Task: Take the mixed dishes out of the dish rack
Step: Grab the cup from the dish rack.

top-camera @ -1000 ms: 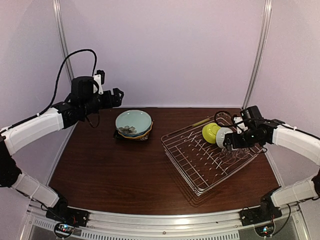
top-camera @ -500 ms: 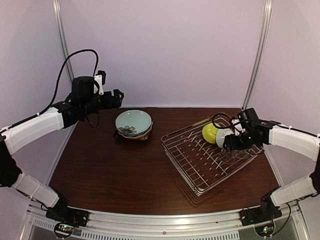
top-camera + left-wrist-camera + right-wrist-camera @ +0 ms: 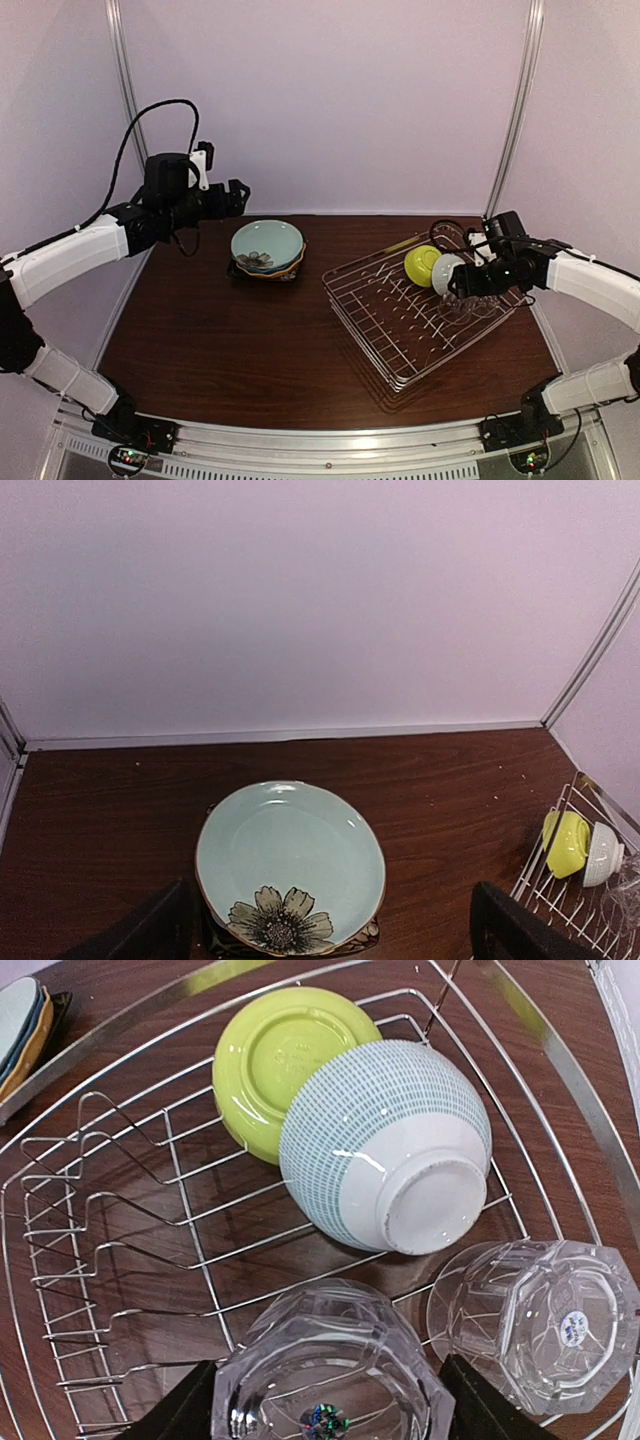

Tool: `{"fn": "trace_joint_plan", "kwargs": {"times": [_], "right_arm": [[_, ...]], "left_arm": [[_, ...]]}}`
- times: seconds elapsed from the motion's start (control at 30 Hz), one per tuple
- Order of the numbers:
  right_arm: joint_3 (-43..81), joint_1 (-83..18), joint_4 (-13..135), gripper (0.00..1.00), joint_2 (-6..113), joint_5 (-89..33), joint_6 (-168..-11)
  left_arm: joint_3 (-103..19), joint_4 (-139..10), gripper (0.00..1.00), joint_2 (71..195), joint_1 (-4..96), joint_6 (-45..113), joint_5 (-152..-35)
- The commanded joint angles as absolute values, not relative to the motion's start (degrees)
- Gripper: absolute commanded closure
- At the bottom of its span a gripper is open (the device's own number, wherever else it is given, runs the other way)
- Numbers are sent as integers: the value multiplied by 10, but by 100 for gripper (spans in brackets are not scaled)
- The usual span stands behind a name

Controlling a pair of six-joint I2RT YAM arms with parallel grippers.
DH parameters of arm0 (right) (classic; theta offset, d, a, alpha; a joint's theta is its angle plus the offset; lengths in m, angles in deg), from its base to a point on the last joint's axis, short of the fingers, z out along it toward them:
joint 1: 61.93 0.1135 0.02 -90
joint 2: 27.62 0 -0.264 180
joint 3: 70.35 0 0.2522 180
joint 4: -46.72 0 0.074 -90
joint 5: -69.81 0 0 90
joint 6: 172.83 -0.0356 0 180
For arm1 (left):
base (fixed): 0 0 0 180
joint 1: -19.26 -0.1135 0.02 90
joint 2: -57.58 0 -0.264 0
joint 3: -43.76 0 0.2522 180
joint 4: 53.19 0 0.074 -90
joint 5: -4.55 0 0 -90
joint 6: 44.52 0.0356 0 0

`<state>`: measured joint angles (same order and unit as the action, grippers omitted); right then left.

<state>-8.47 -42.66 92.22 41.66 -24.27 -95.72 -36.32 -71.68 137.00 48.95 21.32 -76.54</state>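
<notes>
Now the right claw (image 3: 458,292), wider a second ago, has drawn in and pinches the near glass (image 3: 325,1380), clear and faceted, low in the wrist view inside the wire dish rack (image 3: 400,340); lifting it out looks next. Right of it sits a second glass (image 3: 530,1325). Above are a glossy white bowl (image 3: 390,1150) with a teal grid and a smooth yellow-green bowl (image 3: 275,1055). The left claw (image 3: 238,190) hangs spread near the stacked plates (image 3: 267,247), upper left on the dark wood surface (image 3: 220,340).

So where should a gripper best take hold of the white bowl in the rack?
Probably the raised foot ring, pinched across, coming from the near right. The white bowl lies on its side, foot facing out, its rim turned away toward the yellow-green bowl.
</notes>
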Motion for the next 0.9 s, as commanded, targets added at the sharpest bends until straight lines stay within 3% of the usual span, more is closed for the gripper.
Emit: {"fn": "trace_joint_plan", "kwargs": {"times": [0.0, 0.47, 0.87], "right_arm": [[-43, -424, 929, 45, 378, -255, -969], [56, -423, 878, 45, 313, -370, -992], [89, -382, 704, 46, 331, -519, -1112]], "left_arm": [[-361, -680, 3, 1370, 492, 210, -810], [-287, -527, 3, 1315, 492, 213, -948], [-220, -359, 4, 1290, 547, 235, -1023]]}}
